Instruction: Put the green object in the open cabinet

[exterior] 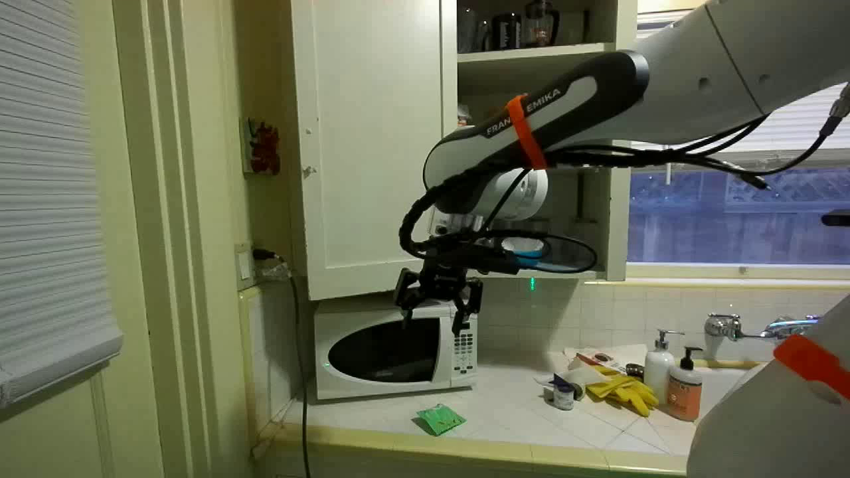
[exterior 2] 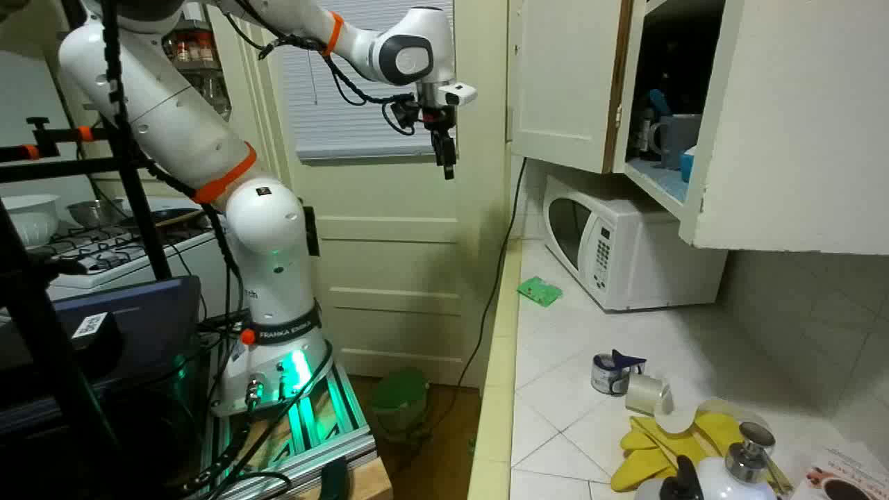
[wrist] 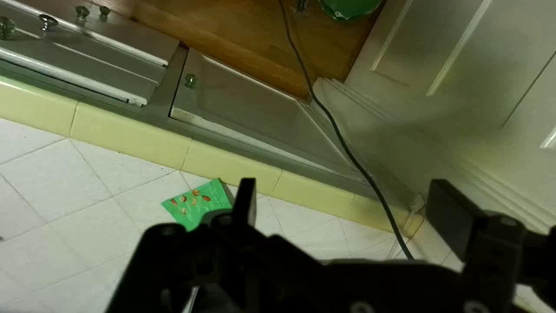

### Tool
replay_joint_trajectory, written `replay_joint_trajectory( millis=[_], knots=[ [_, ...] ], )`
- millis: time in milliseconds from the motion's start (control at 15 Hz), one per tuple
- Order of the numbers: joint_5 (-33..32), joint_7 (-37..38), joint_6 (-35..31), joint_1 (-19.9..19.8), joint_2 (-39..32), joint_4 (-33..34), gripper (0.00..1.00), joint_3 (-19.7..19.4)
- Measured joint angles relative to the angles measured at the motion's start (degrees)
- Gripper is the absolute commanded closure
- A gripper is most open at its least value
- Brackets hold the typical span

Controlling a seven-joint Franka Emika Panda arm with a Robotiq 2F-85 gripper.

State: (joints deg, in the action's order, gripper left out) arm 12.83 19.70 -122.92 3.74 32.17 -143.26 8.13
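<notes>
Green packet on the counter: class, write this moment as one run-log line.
tool: open, empty; green packet: on counter, near microwave, ungrasped; cabinet: open; placement: not yet done

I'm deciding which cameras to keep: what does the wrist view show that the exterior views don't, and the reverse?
Only the wrist view shows round knobs on the lower fronts beneath the tiled counter, and it alone makes the nut print on the green packet clear.
Only the exterior views show the open cabinet, the yellow gloves and the pump bottles.
All three show the green packet lying on the tiled counter, the black cord and the gripper, whose jaws stand apart in the wrist view.
</notes>
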Motion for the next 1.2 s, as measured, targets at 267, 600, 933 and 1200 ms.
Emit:
replay_joint_trajectory(
  millis=[267,600,933,1200],
  knots=[
    [0.0,0.0,0.0,0.0,0.0,0.0,0.0,0.0],
    [0.0,0.0,0.0,0.0,0.0,0.0,0.0,0.0],
    [-1.8,0.7,-1.8,-1.0,-0.4,-0.2,0.0,0.6],
    [-9.6,2.3,-12.6,-5.0,-4.8,-3.2,0.0,1.9]
  ],
)
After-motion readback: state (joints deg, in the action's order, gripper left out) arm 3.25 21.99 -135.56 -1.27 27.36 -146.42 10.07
